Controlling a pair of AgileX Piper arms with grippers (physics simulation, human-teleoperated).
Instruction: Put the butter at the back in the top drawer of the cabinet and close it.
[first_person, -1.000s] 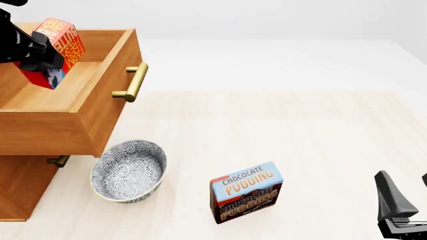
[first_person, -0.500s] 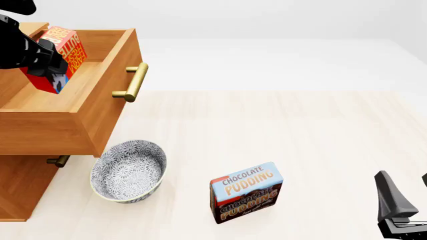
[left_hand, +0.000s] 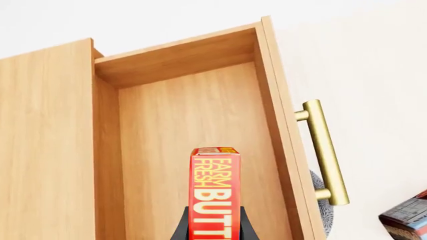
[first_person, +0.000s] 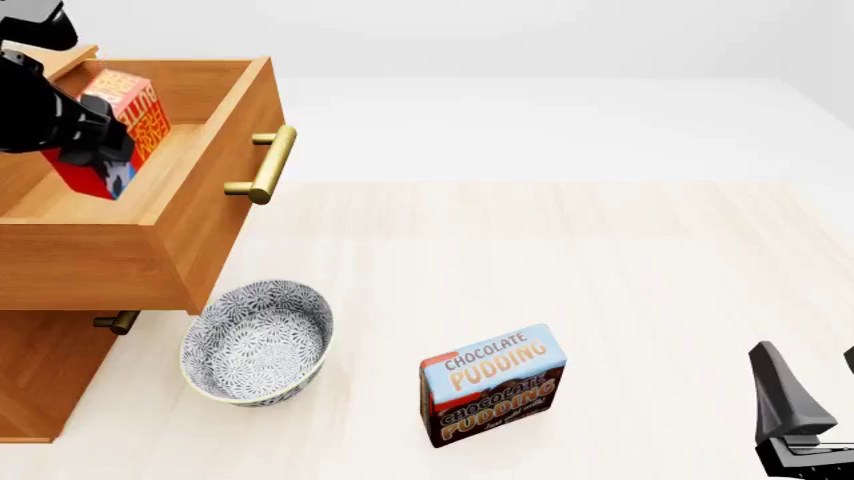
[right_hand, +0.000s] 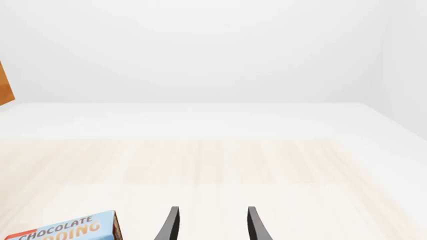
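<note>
Left gripper pinches the butter between its fingers, box tilted inside the open top drawer of the cabinet at the counter's left edge. Right gripper sits near the front right corner, fingers spread, holding nothing

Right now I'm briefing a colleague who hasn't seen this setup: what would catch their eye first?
Probably the red butter box, gripped by the left gripper and held tilted over the pulled-out top drawer of the cabinet at the left. Next, the chocolate pudding box standing on the table near the front, and the patterned bowl beside the cabinet.
</note>
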